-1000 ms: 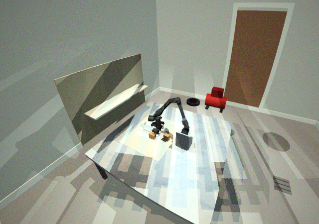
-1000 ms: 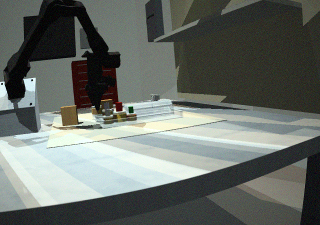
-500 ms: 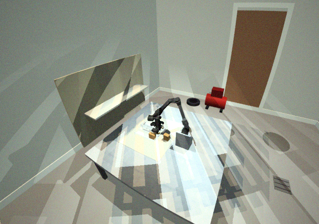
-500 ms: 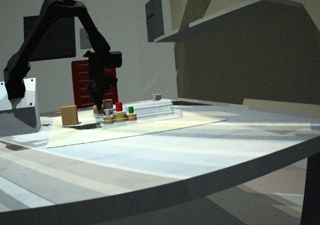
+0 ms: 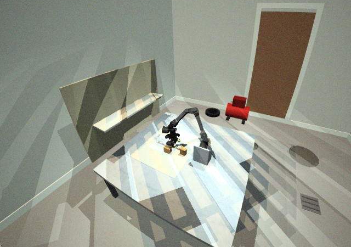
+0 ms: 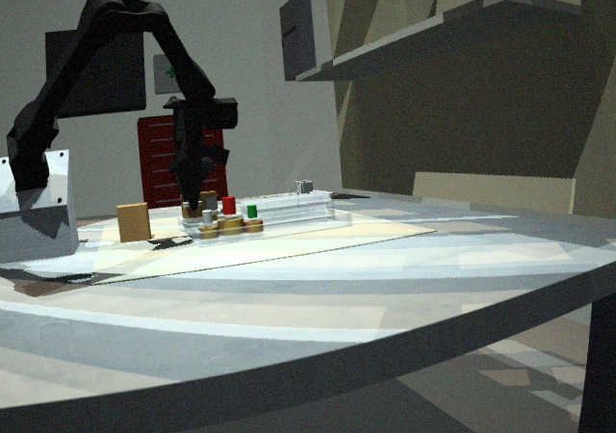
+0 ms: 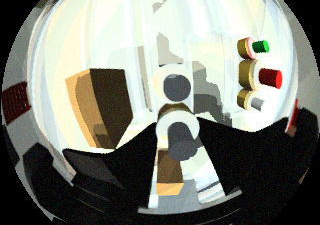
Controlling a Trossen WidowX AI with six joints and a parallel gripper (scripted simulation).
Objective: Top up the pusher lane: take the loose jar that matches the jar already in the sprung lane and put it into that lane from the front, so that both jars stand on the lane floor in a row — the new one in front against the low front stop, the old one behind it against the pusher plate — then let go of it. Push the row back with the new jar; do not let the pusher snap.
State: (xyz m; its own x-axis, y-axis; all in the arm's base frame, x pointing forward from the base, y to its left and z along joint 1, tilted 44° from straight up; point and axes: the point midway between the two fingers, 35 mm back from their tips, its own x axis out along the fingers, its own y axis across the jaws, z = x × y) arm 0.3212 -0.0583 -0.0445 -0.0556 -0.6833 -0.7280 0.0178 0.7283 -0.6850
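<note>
Top view: we see the arm (image 5: 192, 113) bent over the cream mat (image 5: 158, 160) on the bench (image 5: 221, 181).

Exterior: the end effector (image 6: 192, 200) is clenched on a grey-lidded jar (image 6: 186, 210) at the clear lane's (image 6: 294, 207) near left end.

Wrist: the held jar (image 7: 180, 135) sits just near of a second grey-lidded jar (image 7: 176, 87).
</note>
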